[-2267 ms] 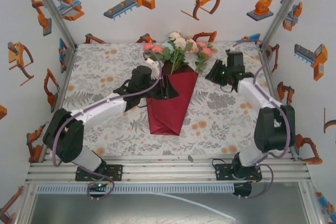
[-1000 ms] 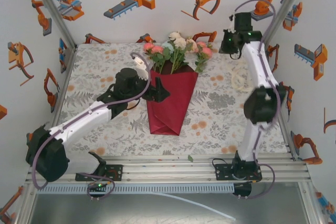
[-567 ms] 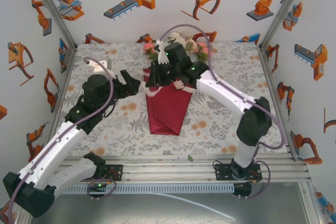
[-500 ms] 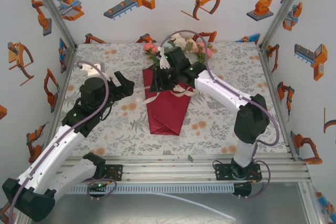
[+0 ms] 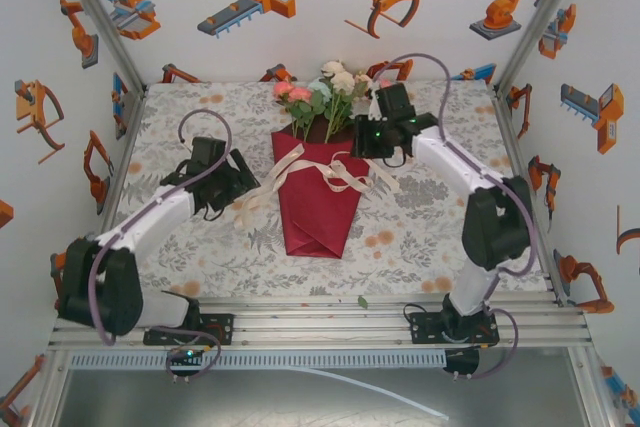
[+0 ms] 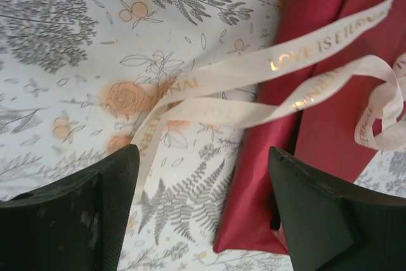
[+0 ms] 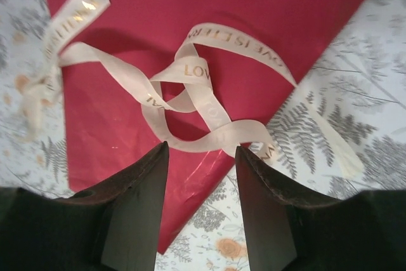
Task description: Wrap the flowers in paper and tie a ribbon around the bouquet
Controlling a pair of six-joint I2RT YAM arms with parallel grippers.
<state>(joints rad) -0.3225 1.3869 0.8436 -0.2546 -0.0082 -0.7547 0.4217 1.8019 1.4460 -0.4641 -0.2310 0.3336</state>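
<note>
The bouquet lies mid-table in the top view: pink, white and mint flowers (image 5: 330, 92) stick out of a crimson paper (image 5: 318, 209) cone pointing toward me. A cream ribbon (image 5: 325, 175) with gold lettering is draped loosely across the cone, with ends on the cloth on both sides. My left gripper (image 5: 243, 183) is open just left of the cone. In its wrist view the left gripper (image 6: 203, 211) straddles the paper (image 6: 311, 125) edge, ribbon (image 6: 254, 87) ahead. My right gripper (image 5: 363, 142) is open at the cone's upper right. The right gripper (image 7: 202, 188) hovers over paper (image 7: 190, 30) and looped ribbon (image 7: 196, 99), holding nothing.
A grey-and-orange floral tablecloth (image 5: 430, 207) covers the table. Sticker-covered walls close in the left, back and right. An aluminium rail (image 5: 320, 322) runs along the near edge, with a small green leaf (image 5: 362, 301) beside it.
The right arm swung in over the cone with the ribbon, let it go and pulled back right. The left arm retreated left, then returned beside the cone. The ribbon now lies across the paper.
</note>
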